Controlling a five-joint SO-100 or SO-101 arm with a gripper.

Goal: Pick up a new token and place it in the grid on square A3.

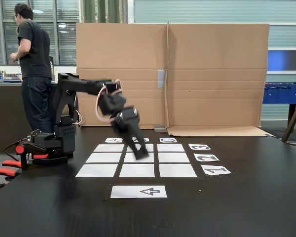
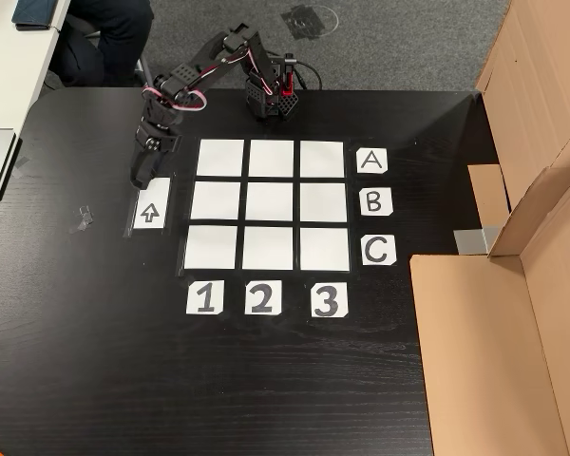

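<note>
The grid (image 2: 269, 203) is nine blank white paper cells on a black table, with letter cards on one side and number cards on another. Square A3 (image 2: 321, 158) is the cell beside the A card and in line with the 3 card; it lies bare at the far left of the grid (image 1: 108, 147) in the fixed view. My gripper (image 2: 139, 180) points down just left of the grid, over the upper end of the arrow sheet (image 2: 150, 211). In the fixed view the gripper (image 1: 141, 154) is blurred, dark against the middle cells. Whether its jaws are open or shut is unclear. The token is hidden or out of view.
The arm's base (image 2: 266, 95) stands at the A side of the grid. A cardboard wall (image 1: 172, 74) closes the far side of the table. A person (image 1: 32, 64) stands behind the table at the left. A scrap of tape (image 2: 84, 217) lies left of the arrow sheet.
</note>
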